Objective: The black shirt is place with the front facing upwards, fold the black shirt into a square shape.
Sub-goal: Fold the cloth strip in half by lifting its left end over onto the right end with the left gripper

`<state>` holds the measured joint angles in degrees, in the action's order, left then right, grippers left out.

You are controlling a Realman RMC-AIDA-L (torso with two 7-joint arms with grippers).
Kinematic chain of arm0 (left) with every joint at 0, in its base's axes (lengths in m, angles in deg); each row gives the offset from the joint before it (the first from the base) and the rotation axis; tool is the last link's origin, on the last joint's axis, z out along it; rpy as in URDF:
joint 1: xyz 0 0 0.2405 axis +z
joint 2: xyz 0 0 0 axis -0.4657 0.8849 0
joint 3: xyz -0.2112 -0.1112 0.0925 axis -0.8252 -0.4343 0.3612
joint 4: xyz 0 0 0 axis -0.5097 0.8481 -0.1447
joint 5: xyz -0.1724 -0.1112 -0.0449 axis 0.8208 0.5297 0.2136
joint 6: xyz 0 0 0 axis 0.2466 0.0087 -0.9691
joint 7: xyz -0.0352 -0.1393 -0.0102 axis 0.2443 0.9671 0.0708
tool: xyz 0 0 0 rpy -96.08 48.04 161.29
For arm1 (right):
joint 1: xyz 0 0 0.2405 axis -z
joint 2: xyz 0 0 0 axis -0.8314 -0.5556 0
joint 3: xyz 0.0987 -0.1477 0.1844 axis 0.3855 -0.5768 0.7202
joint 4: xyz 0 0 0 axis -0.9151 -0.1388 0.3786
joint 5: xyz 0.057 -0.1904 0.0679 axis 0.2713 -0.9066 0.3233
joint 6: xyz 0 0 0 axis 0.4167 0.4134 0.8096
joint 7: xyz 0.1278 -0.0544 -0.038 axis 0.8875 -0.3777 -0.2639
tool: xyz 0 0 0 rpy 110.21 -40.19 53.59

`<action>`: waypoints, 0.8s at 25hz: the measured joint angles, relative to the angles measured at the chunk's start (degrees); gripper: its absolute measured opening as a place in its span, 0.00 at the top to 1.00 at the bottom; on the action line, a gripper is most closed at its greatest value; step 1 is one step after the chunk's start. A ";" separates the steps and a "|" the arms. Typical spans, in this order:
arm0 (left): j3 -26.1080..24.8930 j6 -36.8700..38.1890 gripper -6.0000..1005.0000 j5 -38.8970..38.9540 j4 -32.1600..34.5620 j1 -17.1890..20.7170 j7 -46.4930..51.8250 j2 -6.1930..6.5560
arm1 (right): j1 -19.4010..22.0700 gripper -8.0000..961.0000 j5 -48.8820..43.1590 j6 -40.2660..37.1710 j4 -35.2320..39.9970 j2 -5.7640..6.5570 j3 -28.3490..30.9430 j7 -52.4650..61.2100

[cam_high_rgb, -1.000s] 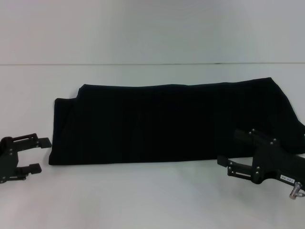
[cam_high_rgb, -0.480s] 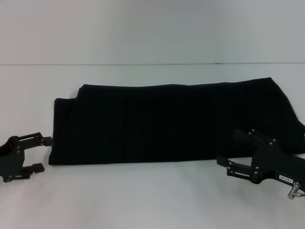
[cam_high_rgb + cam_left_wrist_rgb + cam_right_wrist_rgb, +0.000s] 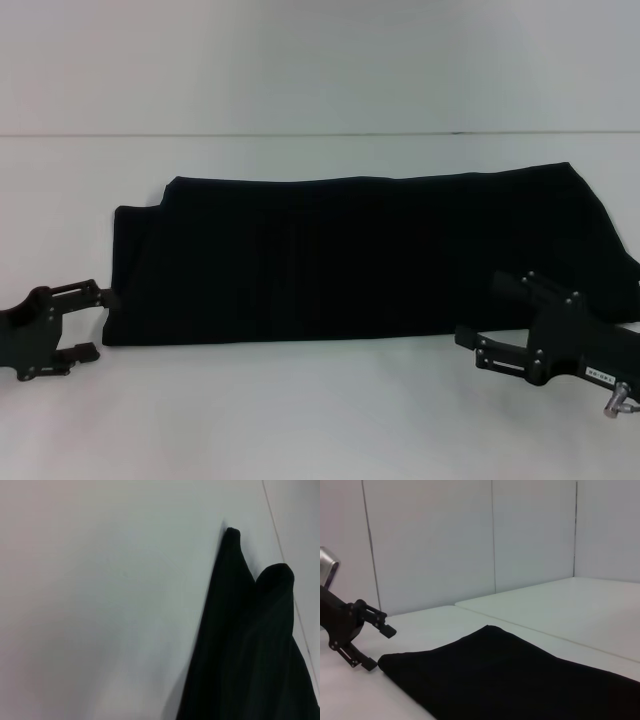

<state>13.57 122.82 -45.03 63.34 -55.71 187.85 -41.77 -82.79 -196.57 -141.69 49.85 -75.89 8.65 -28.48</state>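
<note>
Head view first: we've got the black shirt (image 3: 360, 255) lying on the white table (image 3: 300, 420) as a long flat band running side to side, so the lengthwise folds look done and we'd guess the end-over-end fold into a square is the step in hand. No lettering shows anywhere, just plain black cloth. Our left gripper (image 3: 88, 320) sits right at the shirt's left end by the near corner, fingers spread apart, one above the other, nothing between them yet. Our right gripper (image 3: 492, 330) is at the near edge toward the right end, and its claw stands open, though it's partly black on black there.

Left wrist view: only the shirt (image 3: 250, 645) and bare table, with two rounded cloth corners poking out, so the end is layered. No fingers in this one.

Right wrist view: the shirt (image 3: 510, 675) stretches away flat and smooth, and the left gripper (image 3: 372, 645) is at its far corner, open, lower finger right by the cloth edge.

Next move probably calls for getting that corner, all layers, between the fingers before lifting.
</note>
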 joint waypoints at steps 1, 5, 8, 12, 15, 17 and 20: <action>0.05 -0.18 0.14 0.00 0.00 -0.10 0.01 -0.04 | 0.00 0.02 0.00 0.00 0.00 0.00 0.00 0.00; 0.16 -1.28 0.14 0.00 -0.08 -0.72 0.01 -0.40 | -0.05 0.03 0.00 0.00 -0.05 -0.05 -0.10 0.12; 0.64 -2.27 0.14 0.00 -0.75 -1.46 0.00 -0.55 | -0.07 0.03 0.00 -0.08 -0.11 -0.05 -0.10 0.14; 1.06 -4.03 0.14 0.00 -2.25 -2.33 -0.17 -0.58 | -0.08 0.03 0.00 -0.28 -0.14 -0.06 -0.19 0.17; 1.57 -4.85 0.14 0.00 -2.74 -3.10 -0.23 -0.58 | -0.08 0.03 0.00 -0.36 -0.13 -0.06 -0.19 0.21; 1.72 -4.98 0.14 0.00 -2.88 -3.76 -0.28 -0.64 | -0.08 0.03 -0.01 -0.36 -0.14 -0.06 -0.19 0.22; 2.06 -5.33 0.14 0.01 -2.91 -4.82 -0.60 -1.04 | -0.08 0.03 -0.01 -0.37 -0.20 -0.06 -0.19 0.27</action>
<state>15.62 117.49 -45.02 60.43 -60.54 187.25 -42.82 -82.88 -196.58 -142.06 49.65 -75.95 8.46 -28.21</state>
